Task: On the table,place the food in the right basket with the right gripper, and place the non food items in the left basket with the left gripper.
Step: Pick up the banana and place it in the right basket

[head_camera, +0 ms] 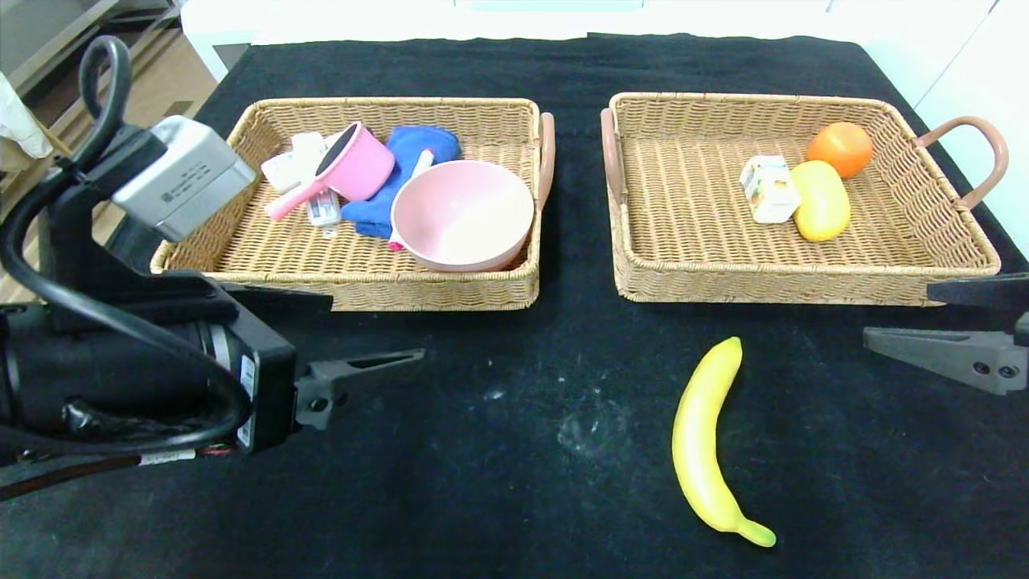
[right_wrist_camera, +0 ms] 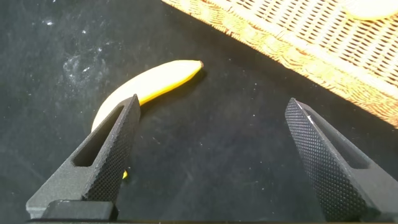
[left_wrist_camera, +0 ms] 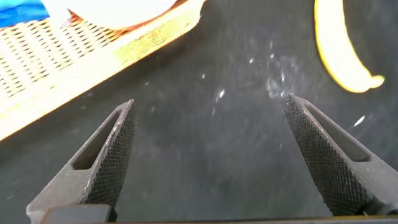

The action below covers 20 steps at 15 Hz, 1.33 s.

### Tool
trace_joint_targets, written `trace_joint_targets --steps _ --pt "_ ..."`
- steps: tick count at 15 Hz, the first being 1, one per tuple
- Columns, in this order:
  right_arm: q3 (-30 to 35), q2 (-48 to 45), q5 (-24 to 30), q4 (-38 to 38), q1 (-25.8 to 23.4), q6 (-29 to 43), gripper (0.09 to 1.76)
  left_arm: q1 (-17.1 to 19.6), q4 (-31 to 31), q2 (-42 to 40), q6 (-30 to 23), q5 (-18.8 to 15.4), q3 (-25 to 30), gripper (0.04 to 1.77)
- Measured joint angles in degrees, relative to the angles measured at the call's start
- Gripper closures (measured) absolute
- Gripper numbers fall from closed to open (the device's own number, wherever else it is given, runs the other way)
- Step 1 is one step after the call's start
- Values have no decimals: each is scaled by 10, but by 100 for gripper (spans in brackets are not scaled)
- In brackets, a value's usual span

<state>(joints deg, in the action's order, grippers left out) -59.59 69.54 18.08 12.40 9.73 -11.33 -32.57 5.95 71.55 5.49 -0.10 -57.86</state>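
1. One item is left loose on the black table (head_camera: 498, 482): a yellow banana (head_camera: 707, 446), lying in front of the right basket (head_camera: 635, 241) and clear of its near wall.

2. It is food, so by my reading it belongs to the right gripper (head_camera: 932, 322) and the right basket, which already holds an orange (head_camera: 840, 148), a yellow mango-like fruit (head_camera: 821, 200) and a small white carton (head_camera: 769, 189).

3. The left basket (head_camera: 241, 249) holds a pink bowl (head_camera: 462, 215), a pink pot with a handle (head_camera: 346, 167), a blue cloth (head_camera: 402, 173) and some small white items I cannot identify. No non-food item is visible on the table.

4. The right gripper hangs at the table's right edge, just in front of the right basket's near corner, jaws spread wide with nothing between them.

5. The left gripper (head_camera: 378, 330) hangs in front of the left basket, jaws likewise wide apart and empty.

6. The deciding relation: the banana lies toward the robot's left and nearer the robot than the right gripper does, between the two grippers but closer to the right one.

7. Its long axis runs roughly front to back, blossom tip toward the basket and greenish end toward the robot, with a gentle curve.

8. In the right wrist view the banana (right_wrist_camera: 146, 87) sits off to one side, beyond one finger (right_wrist_camera: 102, 165), not between the jaws, so the gripper probably needs to shift across and close across the narrow width.
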Motion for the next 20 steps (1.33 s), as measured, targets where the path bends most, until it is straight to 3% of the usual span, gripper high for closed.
trace_joint_targets --steps 5,13,16,20 --pt "3 3 0 1 5 -2 14 0 -1 -36 56 0 48 9" --pt "0 3 -1 1 8 11 14 -16 -3 -47 65 0 64 9" --pt "-2 6 -44 1 32 35 14 -17 -4 -48 67 1 65 9" --pt "-7 14 -134 1 107 90 14 -17 -4 -55 70 1 65 9"
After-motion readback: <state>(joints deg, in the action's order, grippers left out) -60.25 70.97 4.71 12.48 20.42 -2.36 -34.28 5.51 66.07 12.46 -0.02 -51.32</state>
